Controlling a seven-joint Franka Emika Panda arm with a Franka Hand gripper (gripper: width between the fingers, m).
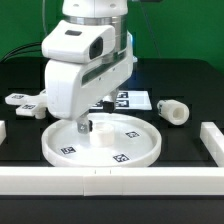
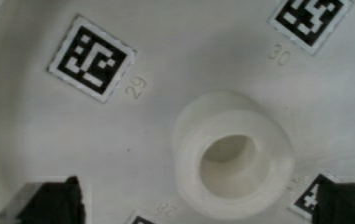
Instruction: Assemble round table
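The large round rimmed disc (image 1: 103,141) lies flat on the black table, tags up. My gripper (image 1: 83,125) hangs low over its middle, beside the raised socket hub (image 2: 236,150). In the wrist view the disc (image 2: 138,110) fills the picture. A dark fingertip (image 2: 49,200) shows at each bottom corner. The jaws stand wide apart with nothing between them. The short thick cylinder leg (image 1: 173,111) lies on its side at the exterior view's right. The small cross-shaped base (image 1: 22,103) lies at the exterior view's left.
The marker board (image 1: 131,98) lies flat behind the disc. A long white border wall (image 1: 110,181) runs along the front, with another wall piece (image 1: 212,141) at the exterior view's right. The arm's white body hides the table's back middle.
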